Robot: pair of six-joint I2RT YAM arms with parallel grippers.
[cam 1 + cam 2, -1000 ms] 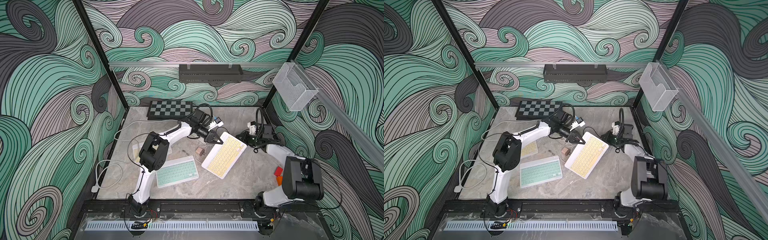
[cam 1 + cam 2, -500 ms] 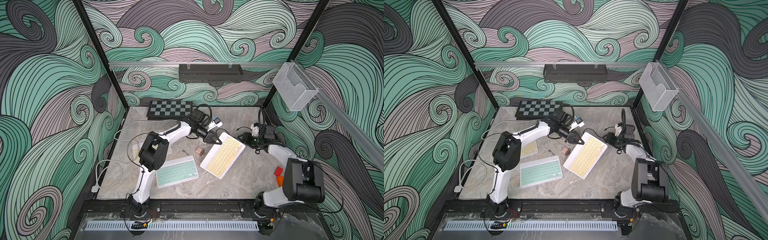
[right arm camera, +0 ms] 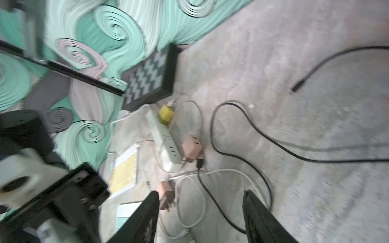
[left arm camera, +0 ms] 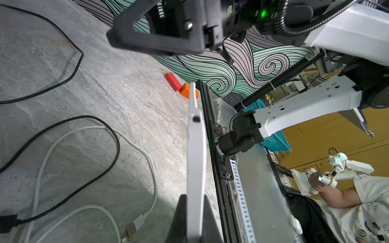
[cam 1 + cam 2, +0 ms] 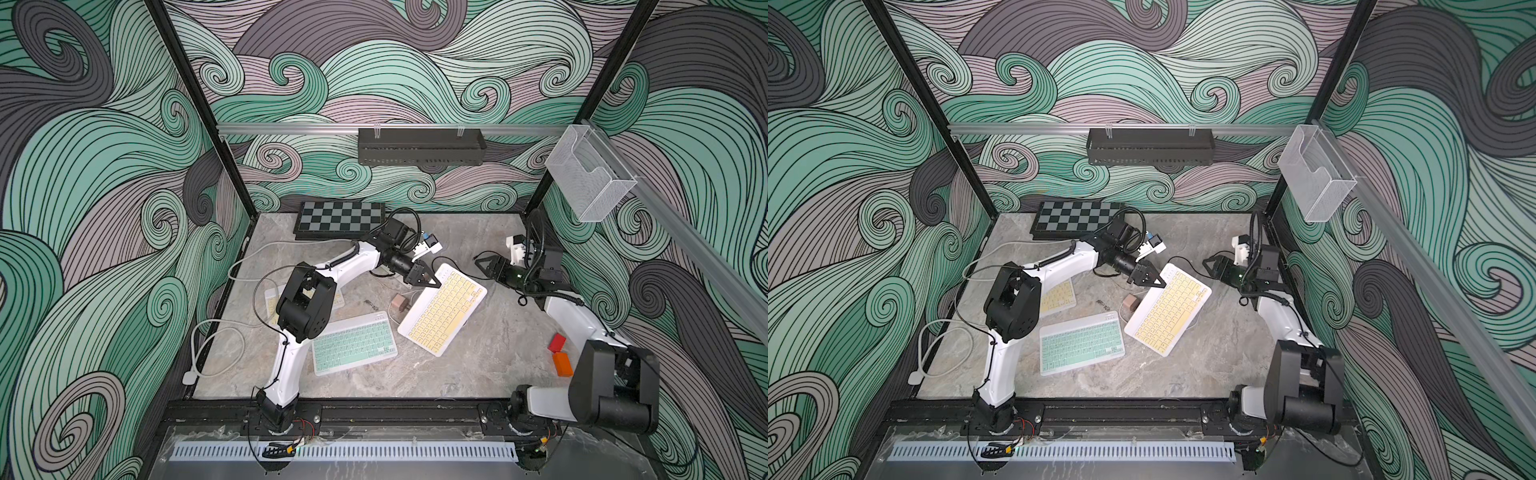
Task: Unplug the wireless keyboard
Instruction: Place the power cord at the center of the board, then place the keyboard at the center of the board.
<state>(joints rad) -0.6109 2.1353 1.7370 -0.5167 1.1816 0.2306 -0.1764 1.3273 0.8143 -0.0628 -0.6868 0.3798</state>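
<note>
1. Left pincer (image 5: pixel 428 279): you held it clamped on the far corner of the yellow keyboard (image 5: pixel 442 309), as both top views showed. In the left wrist view its fingers (image 4: pixel 179 221) gripped the keyboard's white edge from both sides. The charging port (image 4: pixel 196 119) sat on that edge, a little ahead of the fingertips, as a bare dark slot. The corner was lifted off the table (image 5: pixel 478 374).

2. Right pincer (image 5: pixel 484 264): you held it with its jaws apart and nothing between them. It was near the same keyboard corner but clear of it, facing the left pincer. In the right wrist view the black cable (image 3: pixel 252 134) lay loose on the table ahead of the fingers. Its plug end (image 3: pixel 295 89) rested free on the stone surface, well apart from them.

3. Surroundings: the pink adapter (image 5: pixel 400 302) lay on the table near the left pincer's tips. The green keyboard (image 5: pixel 353 349) lay beyond it, toward that arm's base. The red block (image 5: pixel 557 343) and orange block (image 5: pixel 562 364) lay well behind the right pincer, beside its arm
</note>
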